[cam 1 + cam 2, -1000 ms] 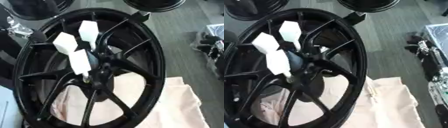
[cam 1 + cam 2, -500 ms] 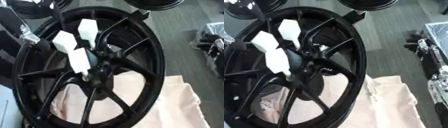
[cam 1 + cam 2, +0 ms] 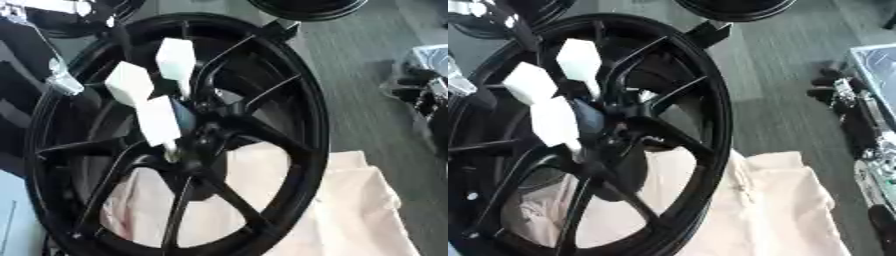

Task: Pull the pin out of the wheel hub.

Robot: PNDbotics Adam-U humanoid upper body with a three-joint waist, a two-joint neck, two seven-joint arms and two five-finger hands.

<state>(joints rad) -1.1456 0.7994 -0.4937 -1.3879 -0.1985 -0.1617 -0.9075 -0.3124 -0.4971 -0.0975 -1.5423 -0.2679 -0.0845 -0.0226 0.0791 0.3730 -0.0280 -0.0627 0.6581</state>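
A large black spoked wheel hub (image 3: pixel 311 125) lies tilted on a cream cloth (image 3: pixel 350 210). Three white block-headed pins stick up from near its centre (image 3: pixel 210 142): one at the top (image 3: pixel 175 59), one to the left (image 3: pixel 129 82) and one lower down (image 3: pixel 159 121), whose thin stem goes into the hub. My left hand (image 3: pixel 59 79) shows only as a black and silver shape at the upper left, over the wheel's left rim and apart from the pins. My right hand shows at the right edge.
Other black wheels (image 3: pixel 306 6) lie at the far edge. A metal case (image 3: pixel 878 65) stands on the grey floor at the right. A pale blue surface (image 3: pixel 13 220) shows at the lower left.
The black and silver shape at the upper left has come down and right toward the wheel's left rim. The three pins stand as before.
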